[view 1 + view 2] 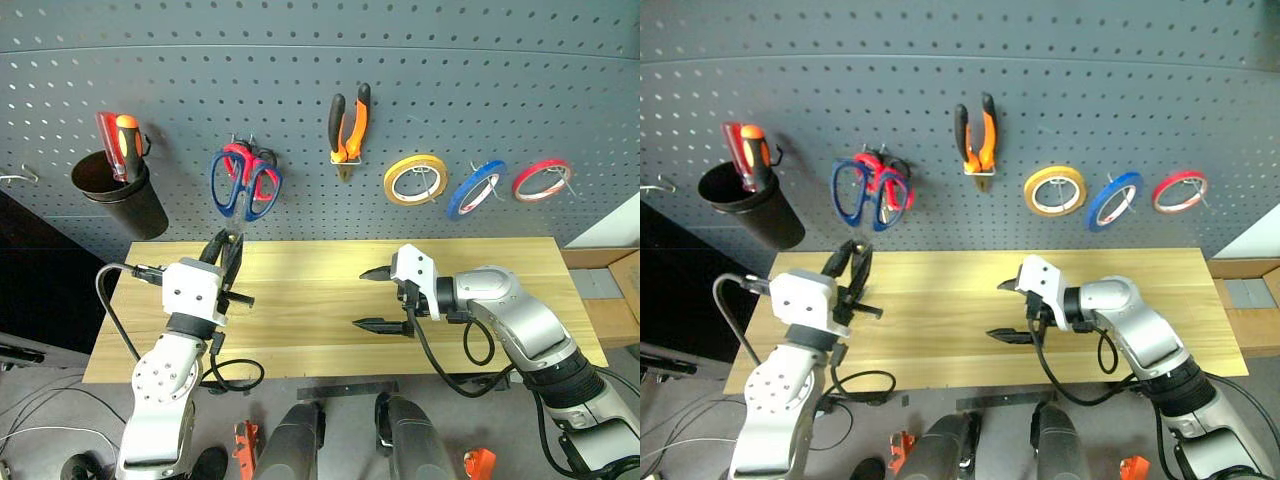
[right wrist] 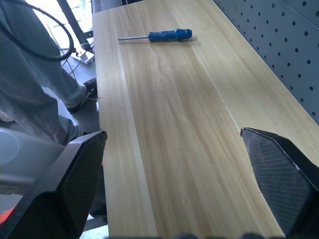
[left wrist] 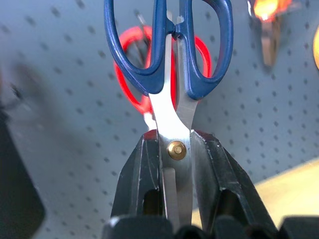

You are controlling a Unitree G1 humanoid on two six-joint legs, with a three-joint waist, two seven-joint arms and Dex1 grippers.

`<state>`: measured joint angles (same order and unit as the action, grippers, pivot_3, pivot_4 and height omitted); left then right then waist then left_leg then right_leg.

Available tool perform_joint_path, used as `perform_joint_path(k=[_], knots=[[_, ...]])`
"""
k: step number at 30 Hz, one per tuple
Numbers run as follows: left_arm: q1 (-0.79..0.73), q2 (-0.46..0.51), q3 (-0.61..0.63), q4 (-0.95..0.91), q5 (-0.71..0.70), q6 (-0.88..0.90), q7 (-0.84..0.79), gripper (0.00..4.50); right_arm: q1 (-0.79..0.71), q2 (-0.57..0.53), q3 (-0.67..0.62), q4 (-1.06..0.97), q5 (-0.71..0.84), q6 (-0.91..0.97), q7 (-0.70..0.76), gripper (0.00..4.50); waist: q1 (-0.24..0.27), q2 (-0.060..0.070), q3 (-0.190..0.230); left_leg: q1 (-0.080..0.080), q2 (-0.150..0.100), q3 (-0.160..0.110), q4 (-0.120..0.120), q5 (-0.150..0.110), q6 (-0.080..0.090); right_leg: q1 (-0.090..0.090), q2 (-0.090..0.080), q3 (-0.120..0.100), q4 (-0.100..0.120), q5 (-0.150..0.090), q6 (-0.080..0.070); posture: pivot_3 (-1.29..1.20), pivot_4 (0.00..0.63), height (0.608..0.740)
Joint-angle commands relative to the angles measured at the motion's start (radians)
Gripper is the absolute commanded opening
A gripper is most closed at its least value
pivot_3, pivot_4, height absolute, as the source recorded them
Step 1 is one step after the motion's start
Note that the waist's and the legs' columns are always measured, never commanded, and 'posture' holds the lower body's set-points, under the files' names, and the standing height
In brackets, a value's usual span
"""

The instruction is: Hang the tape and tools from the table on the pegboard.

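The left gripper (image 3: 174, 135) has its two black fingers pressed onto the steel scissors (image 3: 167, 112) right at the brass pivot, blades down between the pads and the dark blue handle loops raised toward the pegboard (image 1: 300, 60). The loops sit in front of the red-handled scissors (image 1: 236, 152) already hanging there; whether a loop is over a hook yet cannot be told. To do this step well, I judge the arm should line one loop up with a hook tip, push it on, let the weight settle, and only then spread the jaws, drawing back without knocking the red pair loose. The right gripper (image 1: 383, 298) hovers with its fingers (image 2: 79, 179) spread wide and empty above the table (image 1: 320, 270), pointing along the boards toward the blue-handled screwdriver (image 2: 169, 35), which lies flat near the far end and looks like the next pick. Counted: two pairs of scissors, one pair of orange-and-black pliers (image 1: 360, 120) hung, three tape rings in a row, namely yellow (image 1: 418, 159), the blue tape (image 1: 462, 200) and red (image 1: 540, 164), one black cup (image 1: 120, 195) holding two red and orange screwdrivers (image 1: 120, 145), and one screwdriver on the table.
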<state>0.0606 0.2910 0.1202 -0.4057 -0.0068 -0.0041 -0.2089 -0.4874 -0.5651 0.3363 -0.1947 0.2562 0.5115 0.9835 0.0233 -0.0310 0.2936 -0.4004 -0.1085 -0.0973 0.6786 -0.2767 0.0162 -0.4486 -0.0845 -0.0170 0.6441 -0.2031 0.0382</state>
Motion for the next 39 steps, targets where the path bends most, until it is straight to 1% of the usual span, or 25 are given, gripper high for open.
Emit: perform_joint_path(k=[1,7,8,11,14,16,18,22,25,27,28,31,33,35,37,39], knots=[[-0.033,0.0,-0.002,0.008,-0.009,0.001,-0.005,0.56,-0.001,0.007,-0.012,-0.036,0.004,-0.007,0.001,4.5,0.0,0.0,0.0,0.0,0.0,0.0,0.0,0.0,0.0,0.0,0.0,0.0,0.0,0.0,0.0,0.01,0.244,0.74],[-0.142,0.003,0.014,0.189,-0.014,-0.034,0.002,0.55,-0.004,0.019,-0.001,-0.044,-0.004,-0.008,-0.004,4.5,0.0,-0.001,-0.004,0.0,0.0,0.0,0.001,0.0,0.0,0.0,0.0,0.0,0.0,0.0,0.0,0.01,0.227,0.74],[-0.162,0.004,0.017,0.218,-0.009,-0.039,0.01,0.48,-0.005,0.022,-0.001,-0.046,-0.005,-0.007,-0.005,4.5,0.0,-0.001,-0.004,0.0,0.0,0.0,0.001,0.0,0.0,0.0,0.0,0.0,0.0,0.0,0.0,0.0,0.226,0.74],[-0.237,-0.019,0.041,0.295,-0.028,0.046,0.054,0.47,-0.011,0.031,0.005,-0.043,-0.013,-0.004,-0.012,4.5,-0.002,-0.001,-0.008,0.0,0.0,0.0,0.001,0.0,-0.001,0.0,0.0,0.0,0.001,0.0,0.0,0.0,0.223,0.74],[-0.267,-0.019,0.049,0.311,-0.046,0.099,0.057,0.47,-0.009,0.031,0.007,-0.05,-0.02,-0.002,-0.015,4.5,-0.008,-0.003,-0.014,0.001,-0.001,0.001,0.001,0.0,-0.001,0.0,0.0,0.0,0.001,0.0,0.0,0.0,0.219,0.74],[-0.274,-0.011,0.059,0.316,-0.053,0.124,0.061,1.19,-0.006,0.032,0.009,-0.052,-0.024,-0.002,-0.018,4.5,-0.015,-0.003,-0.016,0.001,0.0,0.001,0.001,0.0,-0.001,0.0,0.001,0.0,0.001,0.0,0.0,0.0,0.217,0.74],[-0.275,-0.006,0.069,0.311,-0.052,0.138,0.068,1.74,-0.004,0.034,0.007,-0.051,-0.027,-0.003,-0.022,4.5,-0.02,-0.003,-0.016,0.001,0.0,0.001,0.001,0.001,-0.001,0.0,0.001,0.001,0.002,0.0,0.0,0.0,0.214,0.74],[-0.259,0.0,0.087,0.301,-0.048,0.15,0.086,3.12,0.006,0.035,0.002,-0.058,-0.026,-0.003,-0.023,4.5,-0.018,-0.004,-0.017,0.001,0.0,0.0,0.001,0.001,-0.001,0.0,0.001,0.001,0.002,0.0,0.0,0.01,0.206,0.74],[-0.231,0.0,0.117,0.282,-0.048,0.219,0.116,4.03,0.012,0.037,-0.014,-0.061,0.0,0.015,-0.013,4.5,-0.017,-0.004,-0.018,0.001,0.0,0.0,0.001,0.001,-0.001,0.0,0.001,0.001,0.002,0.0,0.0,0.02,0.202,0.74],[-0.21,0.009,0.135,0.268,-0.108,0.336,0.077,4.03,0.015,0.044,-0.033,-0.067,0.036,0.026,0.0,4.5,-0.018,-0.004,-0.019,0.001,0.0,0.001,0.001,0.001,-0.001,0.0,0.001,0.001,0.002,0.0,0.0,0.02,0.204,0.74],[-0.197,0.015,0.145,0.261,-0.106,0.355,0.08,4.03,0.018,0.049,-0.04,-0.073,0.059,0.032,0.008,4.5,-0.018,-0.005,-0.02,0.001,0.0,0.0,0.001,0.001,-0.001,0.0,0.001,0.001,0.002,0.0,0.0,0.03,0.205,0.74],[-0.155,0.034,0.185,0.23,-0.185,0.424,0.022,4.03,0.042,0.065,-0.028,-0.095,0.096,0.049,0.017,4.5,-0.017,-0.006,-0.02,0.001,0.0,0.0,0.001,0.001,-0.001,0.0,0.001,0.001,0.002,0.0,0.0,0.03,0.21,0.74],[-0.13,0.058,0.208,0.216,-0.239,0.506,-0.021,4.03,0.071,0.085,0.039,-0.087,0.035,0.007,-0.011,4.5,-0.016,-0.006,-0.021,0.001,0.0,0.0,0.001,0.001,-0.001,0.0,0.001,0.001,0.002,0.0,0.0,0.04,0.218,0.74],[-0.115,0.084,0.205,0.218,-0.238,0.56,-0.028,4.03,0.085,0.113,0.073,-0.075,-0.001,-0.014,-0.043,4.5,-0.017,-0.007,-0.023,0.001,0.0,0.0,0.001,0.001,-0.001,0.0,0.001,0.001,0.002,0.0,0.0,0.04,0.221,0.74],[-0.115,0.13,0.157,0.27,-0.175,0.599,-0.015,4.03,0.089,0.184,0.08,-0.057,-0.017,-0.023,-0.108,4.5,-0.016,-0.007,-0.023,0.001,-0.001,0.0,0.001,0.001,-0.001,0.0,0.001,0.001,0.002,0.0,0.0,0.05,0.227,0.74],[-0.134,0.151,0.13,0.319,-0.141,0.618,0.002,4.03,0.091,0.242,0.086,-0.044,-0.026,-0.021,-0.154,4.5,-0.016,-0.006,-0.023,0.002,-0.001,0.0,0.001,0.001,-0.001,0.0,0.001,0.001,0.003,0.001,0.0,0.06,0.234,0.74]])
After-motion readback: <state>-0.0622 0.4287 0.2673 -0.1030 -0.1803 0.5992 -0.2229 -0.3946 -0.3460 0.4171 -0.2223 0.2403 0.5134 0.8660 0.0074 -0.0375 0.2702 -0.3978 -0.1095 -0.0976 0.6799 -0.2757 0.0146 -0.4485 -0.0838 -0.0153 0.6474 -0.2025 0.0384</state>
